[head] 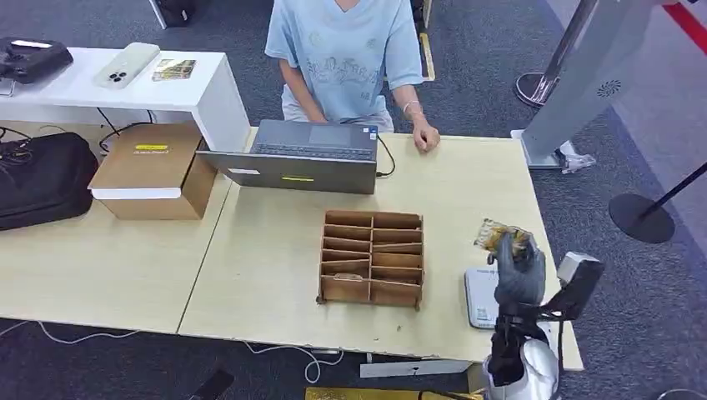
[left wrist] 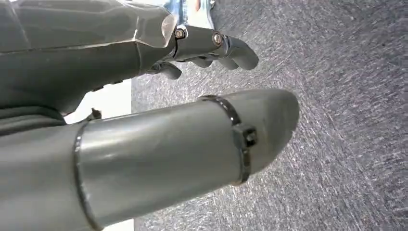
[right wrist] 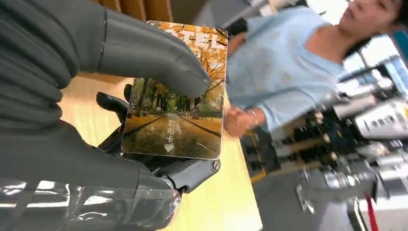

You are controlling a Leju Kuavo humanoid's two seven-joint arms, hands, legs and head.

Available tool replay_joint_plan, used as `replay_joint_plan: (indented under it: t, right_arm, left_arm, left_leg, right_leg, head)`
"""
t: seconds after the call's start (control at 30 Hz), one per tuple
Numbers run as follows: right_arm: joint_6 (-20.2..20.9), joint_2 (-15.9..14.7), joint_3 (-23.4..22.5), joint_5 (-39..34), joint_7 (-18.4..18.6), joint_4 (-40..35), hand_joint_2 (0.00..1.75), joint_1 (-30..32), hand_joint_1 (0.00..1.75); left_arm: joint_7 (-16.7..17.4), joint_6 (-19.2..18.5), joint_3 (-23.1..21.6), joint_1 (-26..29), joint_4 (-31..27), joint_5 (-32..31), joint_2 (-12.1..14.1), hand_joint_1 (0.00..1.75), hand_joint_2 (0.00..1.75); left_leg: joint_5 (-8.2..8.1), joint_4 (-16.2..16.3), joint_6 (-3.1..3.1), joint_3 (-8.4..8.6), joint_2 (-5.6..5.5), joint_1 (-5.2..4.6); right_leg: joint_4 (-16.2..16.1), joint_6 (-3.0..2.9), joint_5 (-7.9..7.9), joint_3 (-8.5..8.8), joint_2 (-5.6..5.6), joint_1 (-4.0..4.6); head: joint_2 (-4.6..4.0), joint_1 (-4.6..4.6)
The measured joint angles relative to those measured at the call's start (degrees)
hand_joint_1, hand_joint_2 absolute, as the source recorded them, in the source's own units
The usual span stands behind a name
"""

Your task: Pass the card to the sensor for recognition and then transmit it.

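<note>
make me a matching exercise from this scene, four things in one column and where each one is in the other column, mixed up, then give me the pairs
Things:
1. card
2. laptop
3. wooden organizer
4. cardboard box

Places:
A. middle of the table, in front of the laptop
B. pinched in the right hand
C. far table edge, by the person
D. on the left table beside a black bag

Pairs: 1-B, 2-C, 3-A, 4-D
</note>
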Motion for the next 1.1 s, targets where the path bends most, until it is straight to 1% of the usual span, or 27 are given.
replay_joint_plan:
  t: [0.13,0.33,0.37,0.47,0.57,0.6,0.7,0.77,0.8,0.97,1.1]
  right_arm:
    - [-0.39,0.79,-2.23,-0.11,-0.24,-1.24,1.75,0.61,1.75]
    - [-0.57,1.40,-3.45,-0.15,-0.28,-2.01,1.75,0.80,1.75]
    - [-1.27,1.49,-3.58,-0.46,-0.55,-2.12,1.75,0.85,1.75]
    - [-4.36,1.83,-4.71,-0.53,-1.81,-2.90,1.75,1.21,1.75]
    - [-7.36,1.86,-5.53,1.92,-3.17,-4.43,1.75,2.43,1.75]
    - [-8.53,1.86,-5.57,3.40,-3.54,-4.83,1.75,2.85,1.75]
    - [-13.58,1.86,-5.77,11.52,-4.68,-6.20,1.75,3.72,1.75]
    - [-16.86,1.86,-6.47,15.70,-4.98,-6.80,1.75,3.72,1.75]
    - [-17.44,1.86,-7.07,16.48,-4.98,-6.93,1.75,3.66,1.75]
    - [-17.57,1.86,-10.94,18.82,-4.96,-6.88,1.75,3.28,1.75]
    - [-14.16,1.83,-15.21,19.94,-3.95,-7.21,1.75,2.84,1.75]
  left_arm:
    - [0.00,-0.02,0.00,-0.14,-0.02,-0.26,-0.13,0.00,0.00]
    - [0.00,-0.02,0.00,-0.19,-0.02,-0.42,-0.26,0.00,0.00]
    - [0.00,-0.09,0.00,-0.20,-0.02,-0.59,-0.26,0.00,0.00]
    - [0.00,-0.46,0.00,-0.21,-0.02,-1.42,-0.26,0.00,0.00]
    - [-0.11,-1.22,0.00,-0.21,-0.02,-2.75,-0.20,0.00,0.00]
    - [-0.15,-1.33,0.00,-0.20,-0.02,-3.17,-0.17,0.00,0.00]
    - [-0.46,-1.86,0.02,-0.18,-0.04,-4.54,0.00,0.00,0.00]
    - [-0.50,-2.23,0.13,-0.17,-0.04,-5.31,0.04,0.00,0.00]
    - [-0.53,-2.32,0.20,-0.17,-0.07,-5.75,0.07,0.00,0.00]
    - [-0.76,-3.12,0.46,-0.18,-0.13,-7.43,0.07,0.00,0.00]
    - [-1.11,-4.20,0.48,-0.25,-0.13,-8.99,0.07,0.00,0.00]
  left_leg:
    - [-0.02,0.00,0.02,0.01,0.10,0.00]
    - [-0.02,0.00,0.02,0.03,0.10,0.00]
    - [-0.02,0.00,0.02,0.03,0.10,0.00]
    - [-0.02,0.00,0.02,0.03,0.09,0.00]
    - [-0.02,0.00,0.02,0.02,0.09,0.00]
    - [-0.03,0.00,0.02,0.02,0.10,0.00]
    - [-0.05,0.00,0.01,0.02,0.10,0.00]
    - [-0.06,0.00,0.02,0.02,0.09,0.00]
    - [-0.06,0.00,0.02,0.02,0.09,0.00]
    - [-0.05,0.00,0.02,0.03,0.09,-0.01]
    - [-0.05,0.01,0.02,0.06,0.08,-0.01]
  right_leg:
    - [0.00,0.00,0.00,-0.01,0.07,0.00]
    - [0.00,0.00,0.00,-0.01,0.07,0.00]
    - [0.00,0.00,0.00,0.00,0.07,0.00]
    - [0.00,0.00,0.00,0.00,0.04,0.00]
    - [0.00,0.00,0.00,0.00,0.04,0.00]
    - [0.00,0.00,0.00,0.00,0.06,0.00]
    - [0.00,0.00,-0.01,-0.01,0.06,0.00]
    - [0.00,0.00,-0.01,0.00,0.05,0.00]
    - [0.00,0.00,-0.01,0.00,0.05,0.00]
    - [0.00,0.00,0.00,0.01,0.04,-0.01]
    - [-0.01,0.00,0.00,0.02,0.03,-0.01]
  head:
    - [0.00,0.00]
    - [0.00,0.00]
    - [0.00,0.00]
    - [0.00,0.00]
    - [0.00,0.00]
    - [0.00,-0.02]
    - [0.00,0.00]
    - [0.00,-0.02]
    - [0.00,0.00]
    - [0.00,0.00]
    - [0.00,0.00]
